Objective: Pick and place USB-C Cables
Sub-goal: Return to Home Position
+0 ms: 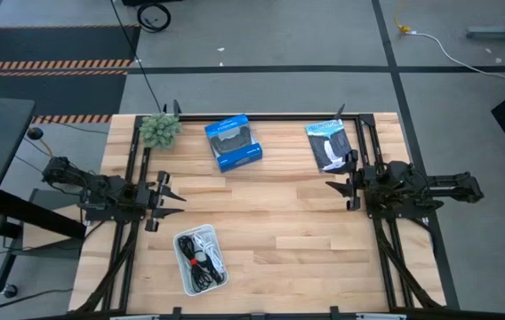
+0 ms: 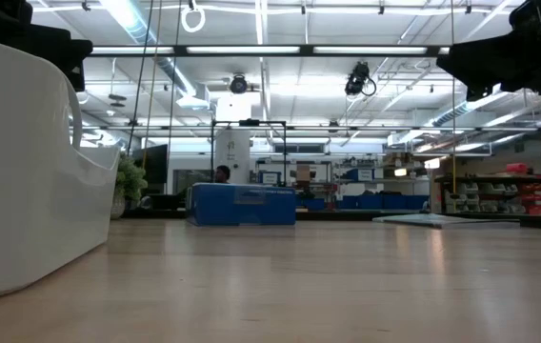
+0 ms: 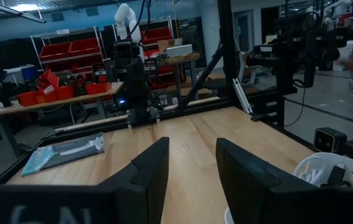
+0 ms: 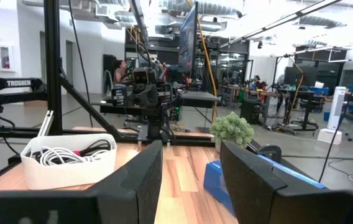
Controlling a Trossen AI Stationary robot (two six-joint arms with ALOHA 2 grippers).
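The USB-C cables point(image 1: 201, 256) lie coiled together in a white bin point(image 1: 184, 267) near the table's near-left part: white, black and a bit of red show; the right wrist view shows the white and black coils point(image 4: 64, 153) above the bin's rim. My left gripper point(image 1: 174, 194) hovers open at the table's left side, just beyond the bin, fingers pointing right. My right gripper point(image 1: 334, 192) hovers open at the right side, fingers pointing left. Neither touches anything.
A blue box with a black picture point(image 1: 233, 142) and a flat black-and-blue packet point(image 1: 330, 144) lie at the far edge, a small green plant point(image 1: 160, 130) at the far-left corner. Bare wood stretches between the arms. A black frame borders the table.
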